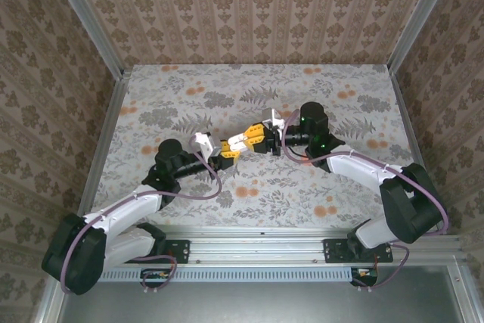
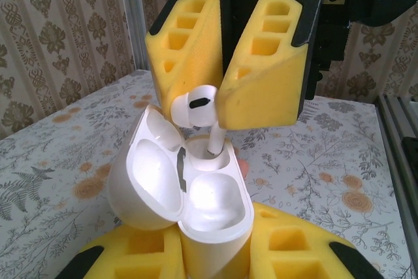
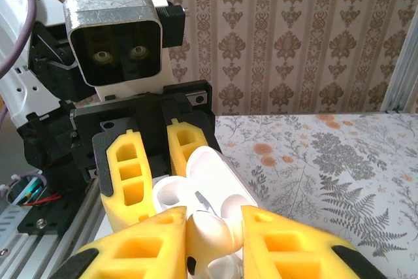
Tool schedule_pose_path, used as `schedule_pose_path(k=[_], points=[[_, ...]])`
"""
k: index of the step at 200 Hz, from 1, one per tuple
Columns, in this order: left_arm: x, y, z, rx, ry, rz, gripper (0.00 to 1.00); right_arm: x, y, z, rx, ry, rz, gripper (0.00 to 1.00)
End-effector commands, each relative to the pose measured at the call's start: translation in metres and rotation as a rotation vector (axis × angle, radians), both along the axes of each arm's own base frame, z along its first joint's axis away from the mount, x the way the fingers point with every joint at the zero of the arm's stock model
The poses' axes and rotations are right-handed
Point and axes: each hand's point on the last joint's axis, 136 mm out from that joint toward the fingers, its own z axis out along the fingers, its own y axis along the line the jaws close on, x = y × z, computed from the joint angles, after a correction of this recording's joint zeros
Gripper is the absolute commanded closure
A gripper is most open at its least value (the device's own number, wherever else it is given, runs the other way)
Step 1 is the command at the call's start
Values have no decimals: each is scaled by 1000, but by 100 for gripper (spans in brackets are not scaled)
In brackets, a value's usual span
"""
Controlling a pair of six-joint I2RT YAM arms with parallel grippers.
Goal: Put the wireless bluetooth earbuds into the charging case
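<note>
One earbud (image 2: pixel 194 104), one case (image 2: pixel 196 207), both grippers clamped

R gripper (image 2: pixel 221 96) pinches the white earbud, stem tip down in the open case's socket. L gripper (image 2: pixel 212 262) grips case base, lid tipped back, above floral tablecloth (image 2: pixel 326 161).

Top camera looks down; 2 opposed wrist cameras closely share the charging case (image 2: pixel 212 210).

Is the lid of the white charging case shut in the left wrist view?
No, the lid of the charging case stands swung open, and the stem of a white earbud points down into it.
</note>
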Motion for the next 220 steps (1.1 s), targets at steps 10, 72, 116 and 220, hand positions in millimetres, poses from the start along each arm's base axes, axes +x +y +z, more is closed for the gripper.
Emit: schedule_pose_path(k=[10,72,116,220], points=[[-9,-4,42,-68,-140,-45,92,-3,-3,-3,-30,4,21,75],[-14,-5,48,-77,-151,-59,92,-8,-7,-9,-75,24,84,73],[-16,-6,50,-78,-153,-69,92,-9,-6,-4,-76,26,110,70],[-16,-7,48,-65,-156,-63,92,-21,5,0,-127,-2,168,70]])
